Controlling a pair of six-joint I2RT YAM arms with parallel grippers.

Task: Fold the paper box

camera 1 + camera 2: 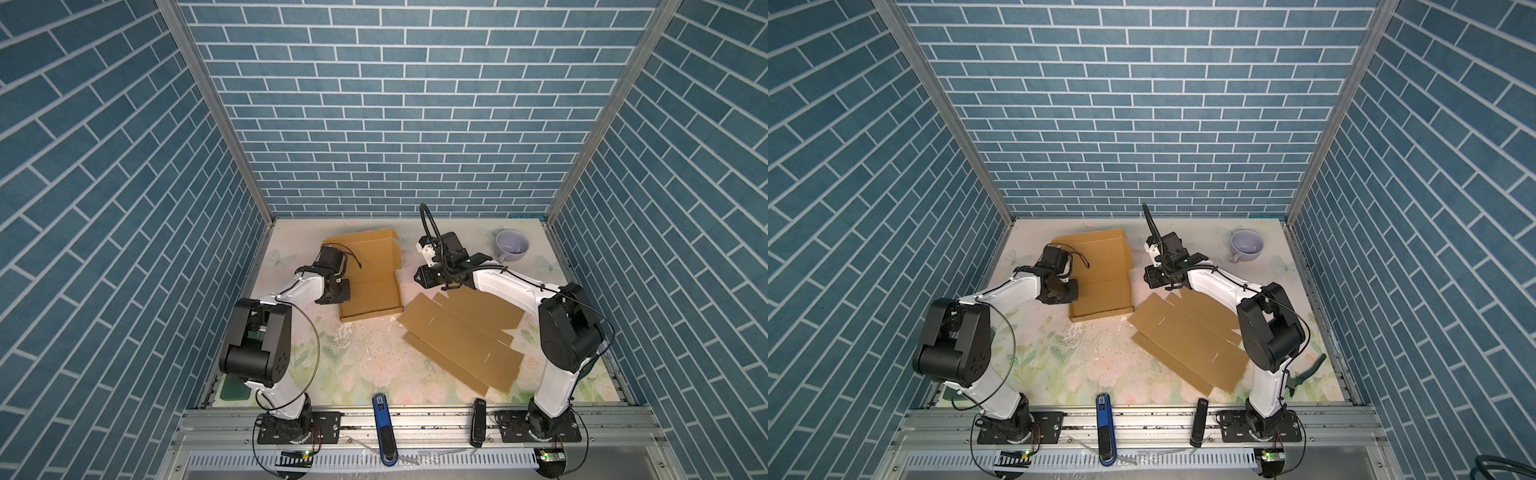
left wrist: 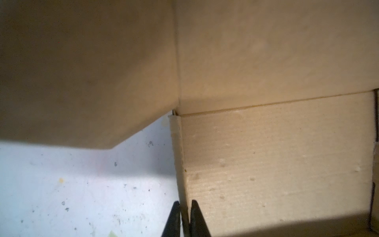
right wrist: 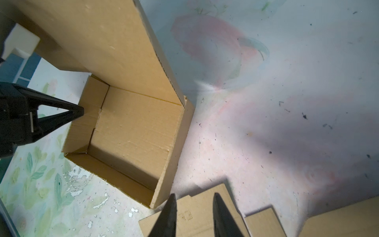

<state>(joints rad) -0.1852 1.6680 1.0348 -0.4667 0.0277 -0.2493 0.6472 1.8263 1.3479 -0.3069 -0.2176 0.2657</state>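
Back-left on the table point(image 1: 365, 374), lid flap standing up, sits the paper box point(image 1: 374, 297). We see the left gripper point(image 2: 184, 202) clenched on its left side wall, one finger each side of the rim. To the box's right, the right gripper point(image 3: 193, 195) is released, nothing btwn its fingers, hovering over a corner of the flat cardboard sheet point(image 1: 461, 336). A mug point(image 1: 512, 245) sits back-right, well apart.

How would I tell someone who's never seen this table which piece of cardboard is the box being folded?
On the flowered table inside the blue brick walls, look at the back left part, by the left gripper. The paper box sits there, sides raised and lid standing open. The cardboard sheet to its right lies completely flat.
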